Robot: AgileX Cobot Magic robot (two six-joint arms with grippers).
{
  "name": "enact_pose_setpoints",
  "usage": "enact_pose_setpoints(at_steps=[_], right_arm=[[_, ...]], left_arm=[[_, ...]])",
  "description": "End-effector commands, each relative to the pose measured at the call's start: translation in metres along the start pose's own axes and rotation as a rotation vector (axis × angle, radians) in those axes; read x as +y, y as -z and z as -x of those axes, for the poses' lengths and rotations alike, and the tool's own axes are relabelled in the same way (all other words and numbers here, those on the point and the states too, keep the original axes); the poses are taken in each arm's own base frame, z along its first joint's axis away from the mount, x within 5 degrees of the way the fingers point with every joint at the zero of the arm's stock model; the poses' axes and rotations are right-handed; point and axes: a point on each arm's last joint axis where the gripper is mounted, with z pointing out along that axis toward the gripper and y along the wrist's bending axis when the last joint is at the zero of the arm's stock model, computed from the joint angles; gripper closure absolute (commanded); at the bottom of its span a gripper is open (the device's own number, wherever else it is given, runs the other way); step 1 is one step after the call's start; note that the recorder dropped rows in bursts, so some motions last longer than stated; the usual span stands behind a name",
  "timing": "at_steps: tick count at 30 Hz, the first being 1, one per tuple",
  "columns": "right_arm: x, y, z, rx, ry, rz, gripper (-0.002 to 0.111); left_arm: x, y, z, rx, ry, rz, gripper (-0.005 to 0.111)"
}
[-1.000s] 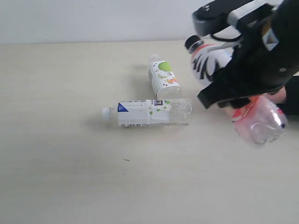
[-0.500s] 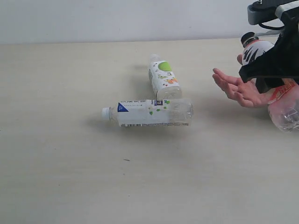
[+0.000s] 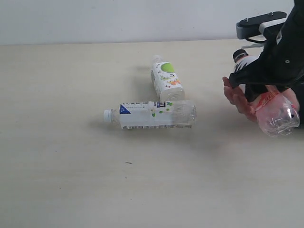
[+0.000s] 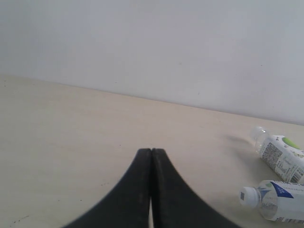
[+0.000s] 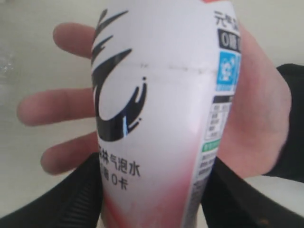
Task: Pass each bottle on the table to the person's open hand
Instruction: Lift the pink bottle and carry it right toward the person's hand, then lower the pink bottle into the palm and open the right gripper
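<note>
My right gripper (image 3: 260, 84) is shut on the pink-labelled bottle (image 3: 278, 116), whose black cap (image 3: 240, 54) points toward the back. In the right wrist view the bottle (image 5: 156, 109) fills the frame between the black fingers (image 5: 71, 199), lying directly over the person's open hand (image 5: 259, 118). That hand (image 3: 236, 97) reaches in from the right, palm up, under the bottle. A green-labelled bottle (image 3: 167, 80) and a blue-labelled bottle (image 3: 152, 114) lie on the table (image 3: 71, 142) mid-scene. My left gripper (image 4: 151, 152) is shut and empty, well above the table. A fourth bottle is out of view.
The left wrist view shows the green-labelled bottle (image 4: 282, 153) and the blue-labelled bottle (image 4: 278, 205) off to one side, with a pale wall (image 4: 152, 47) behind the table edge. A dark sleeve (image 5: 292, 118) covers the person's wrist.
The right arm carried the pink-labelled bottle a little further to the right, then lowered it onto the open hand. The two lying bottles stayed put.
</note>
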Motion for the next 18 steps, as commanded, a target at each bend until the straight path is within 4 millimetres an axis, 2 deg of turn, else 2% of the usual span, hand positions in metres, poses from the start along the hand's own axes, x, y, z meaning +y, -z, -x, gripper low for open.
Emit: enact_pose_setpoints(at_steps=[1,9,13,15,17,18], right_arm=[[-0.002,-0.009,0.009,-0.032,0.011,-0.015,0.108],[-0.004,-0.03,0.012,0.004,-0.003,-0.062,0.108],[-0.003,-0.032,0.011,0.014,-0.002,-0.064,0.108],[-0.003,-0.032,0.011,0.015,-0.003,-0.063,0.101],[-0.003,-0.032,0.011,0.016,-0.005,-0.061,0.089],[-0.003,-0.032,0.011,0.016,-0.005,-0.061,0.079]], left_arm=[[0.0,0.0,-0.001,-0.007,0.006,-0.002,0.107],[0.0,0.0,-0.001,-0.007,0.006,-0.002,0.107],[0.0,0.0,-0.001,-0.007,0.006,-0.002,0.107],[0.0,0.0,-0.001,-0.007,0.006,-0.002,0.107],[0.0,0.0,-0.001,-0.007,0.006,-0.002,0.107],[0.0,0.0,-0.001,-0.007,0.006,-0.002,0.107]])
